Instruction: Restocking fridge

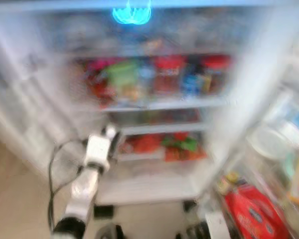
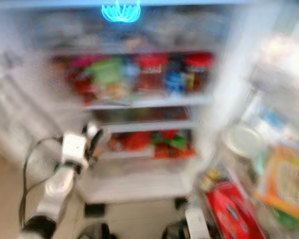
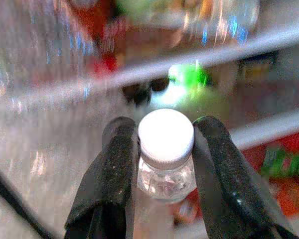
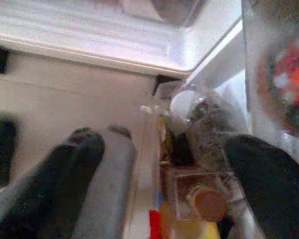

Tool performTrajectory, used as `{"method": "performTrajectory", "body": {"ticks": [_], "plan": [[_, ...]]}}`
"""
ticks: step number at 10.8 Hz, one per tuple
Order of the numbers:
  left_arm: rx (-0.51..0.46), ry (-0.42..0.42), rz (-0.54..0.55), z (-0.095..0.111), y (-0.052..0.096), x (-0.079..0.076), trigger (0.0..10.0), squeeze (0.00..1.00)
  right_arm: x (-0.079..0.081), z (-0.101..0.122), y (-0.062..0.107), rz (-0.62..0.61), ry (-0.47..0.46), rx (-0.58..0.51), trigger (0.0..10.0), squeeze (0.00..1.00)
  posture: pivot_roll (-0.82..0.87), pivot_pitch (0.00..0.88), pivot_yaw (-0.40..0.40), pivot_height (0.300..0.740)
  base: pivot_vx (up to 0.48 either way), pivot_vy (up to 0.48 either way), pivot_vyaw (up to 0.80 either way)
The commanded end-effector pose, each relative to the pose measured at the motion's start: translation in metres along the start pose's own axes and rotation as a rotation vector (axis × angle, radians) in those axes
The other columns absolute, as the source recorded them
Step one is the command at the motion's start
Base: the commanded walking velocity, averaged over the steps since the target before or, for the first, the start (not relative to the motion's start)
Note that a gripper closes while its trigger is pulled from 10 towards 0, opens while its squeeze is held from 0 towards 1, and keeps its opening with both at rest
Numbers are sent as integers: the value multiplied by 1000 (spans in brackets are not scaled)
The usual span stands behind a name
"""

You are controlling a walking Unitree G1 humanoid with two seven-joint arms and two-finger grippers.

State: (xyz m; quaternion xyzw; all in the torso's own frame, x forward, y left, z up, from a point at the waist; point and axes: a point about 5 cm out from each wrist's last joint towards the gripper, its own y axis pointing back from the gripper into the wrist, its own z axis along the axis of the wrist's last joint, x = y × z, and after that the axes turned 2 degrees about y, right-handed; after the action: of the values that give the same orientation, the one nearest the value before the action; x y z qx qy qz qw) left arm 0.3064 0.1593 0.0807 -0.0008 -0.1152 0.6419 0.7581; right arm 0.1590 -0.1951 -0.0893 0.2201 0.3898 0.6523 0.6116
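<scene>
Open fridge [image 1: 269, 74], head views blurred; we can read no labels or writing.
Our left end effector [image 3: 164, 144] pinches a clear bottle [image 3: 165, 174] under its white cap [image 3: 166, 135], raised before the lower shelves. Our right end effector [image 4: 162, 164] hangs spread beside the door bins.

Left arm [image 1: 84, 191] is raised forward, its gripper [image 3: 165, 149] with fingers [image 3: 114, 169] clamped on a bottle [image 3: 165, 164]. Right gripper [image 4: 159, 174] has fingers spread apart.
</scene>
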Motion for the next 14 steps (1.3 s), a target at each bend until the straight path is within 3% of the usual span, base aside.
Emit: {"method": "performTrajectory", "body": {"ticks": [1,4,9,14], "plan": [[-1,-13,-3,1,-4,1,10000,0,4,-18,5,9,-10,72,10000,0,-114,82,12,655,0,0,0],[-3,31,31,2,-11,3,10000,0,5,-19,5,16,-5,74,10000,0,-113,84,10,655,0,0,0],[-29,30,20,8,-20,1,10000,0,6,-19,5,26,-1,80,10000,0,-115,85,9,655,0,0,0],[-33,32,12,7,-19,-2,10000,0,7,-20,5,26,1,86,10000,0,-112,81,12,655,251,0,0]]}}
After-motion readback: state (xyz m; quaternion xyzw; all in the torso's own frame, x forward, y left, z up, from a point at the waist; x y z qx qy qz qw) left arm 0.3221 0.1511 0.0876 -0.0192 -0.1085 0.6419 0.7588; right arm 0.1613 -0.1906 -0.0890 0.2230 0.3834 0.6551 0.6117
